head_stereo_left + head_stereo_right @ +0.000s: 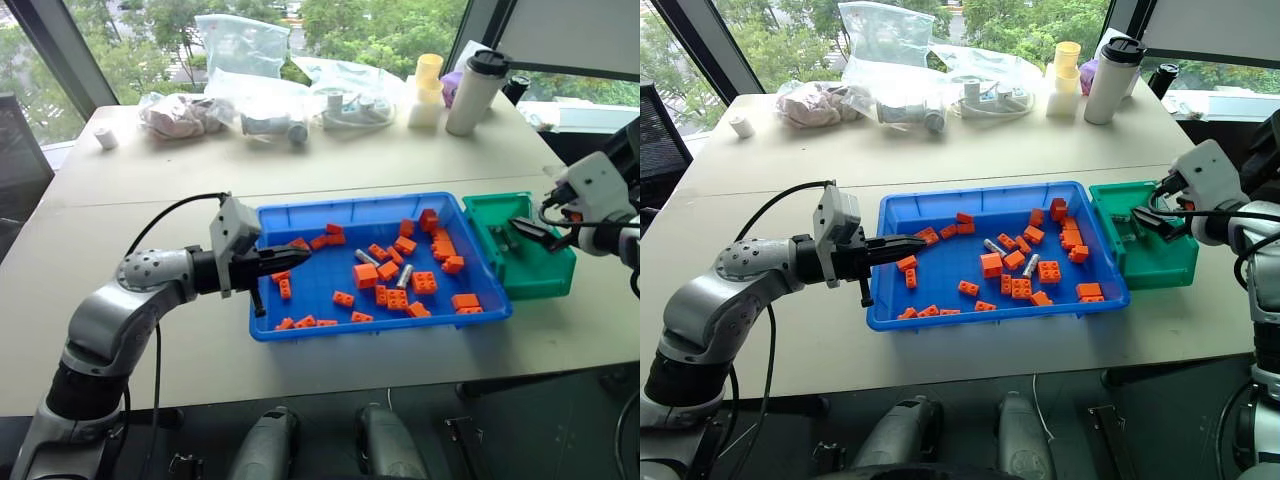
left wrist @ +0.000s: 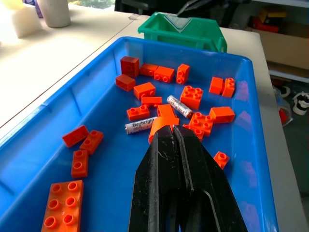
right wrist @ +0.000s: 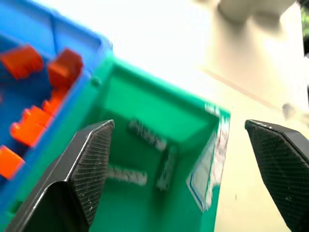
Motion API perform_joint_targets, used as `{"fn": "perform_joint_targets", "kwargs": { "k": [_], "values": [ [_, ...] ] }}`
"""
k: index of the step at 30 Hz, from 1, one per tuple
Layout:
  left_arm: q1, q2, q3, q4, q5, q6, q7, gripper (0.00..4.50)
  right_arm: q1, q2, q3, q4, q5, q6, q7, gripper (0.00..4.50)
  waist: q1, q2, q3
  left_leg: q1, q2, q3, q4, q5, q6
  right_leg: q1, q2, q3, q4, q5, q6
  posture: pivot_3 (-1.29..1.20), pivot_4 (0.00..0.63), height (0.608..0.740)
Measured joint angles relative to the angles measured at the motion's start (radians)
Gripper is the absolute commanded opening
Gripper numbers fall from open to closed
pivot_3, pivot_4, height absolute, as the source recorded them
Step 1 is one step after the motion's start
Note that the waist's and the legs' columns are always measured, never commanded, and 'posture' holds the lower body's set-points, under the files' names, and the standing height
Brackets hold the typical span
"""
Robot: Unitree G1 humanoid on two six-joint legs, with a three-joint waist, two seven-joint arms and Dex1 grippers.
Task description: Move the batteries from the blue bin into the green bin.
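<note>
Over the green bin (image 1: 535, 262), right gripper (image 3: 178, 159) stood spread; seemingly three batteries (image 3: 147, 135) lay inside; left gripper (image 2: 173, 137) pressed together.

Bright-blue blue bin (image 1: 300, 215), teal green bin (image 1: 545, 275) at its 3 o'clock, orange bricks (image 1: 397, 299), two silver batteries (image 2: 141, 126) with dark lettering, perhaps three blurred grey ones inside the green, cream desk (image 1: 180, 180), black-fingered tools.
</note>
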Motion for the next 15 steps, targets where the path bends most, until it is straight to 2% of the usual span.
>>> {"fn": "perform_joint_targets", "kwargs": {
  "k": [3, 6, 10, 15],
  "values": [
    [-0.02, -0.002, -0.005, 0.001, 0.001, -0.001, -0.006, 0.0, -0.043, 0.123, 0.12, -0.112, 0.062, 0.05, 0.006, 4.43, -0.002, -0.001, 0.0, 0.0, 0.001, -0.001, 0.0, 0.0, 0.0, 0.0, 0.001, 0.0, 0.0, 0.0, 0.0, 0.0, 0.15, 0.74],
    [-0.026, 0.0, -0.007, 0.004, 0.002, -0.005, -0.014, 0.0, -0.047, 0.239, 0.256, -0.079, 0.067, 0.073, -0.028, 4.43, 0.006, -0.001, 0.001, -0.001, -0.002, -0.001, 0.001, 0.0, 0.0, 0.0, -0.001, 0.0, 0.0, 0.0, 0.0, 0.0, 0.15, 0.74],
    [-0.026, 0.006, -0.005, 0.018, 0.004, -0.006, -0.014, 0.0, -0.087, 0.324, 0.353, 0.0, 0.027, 0.071, -0.084, 4.43, 0.009, -0.001, 0.001, -0.001, -0.003, -0.001, 0.002, 0.0, 0.0, 0.0, -0.002, 0.0, -0.001, 0.0, 0.0, 0.0, 0.15, 0.74],
    [-0.026, 0.009, -0.005, 0.017, 0.003, -0.006, -0.011, 0.0, -0.161, 0.362, 0.443, 0.151, -0.047, -0.013, -0.111, 4.43, 0.002, -0.001, 0.001, -0.001, -0.002, -0.001, 0.001, 0.0, 0.0, -0.001, -0.001, 0.0, 0.0, 0.0, 0.0, 0.0, 0.15, 0.74]
  ]
}}
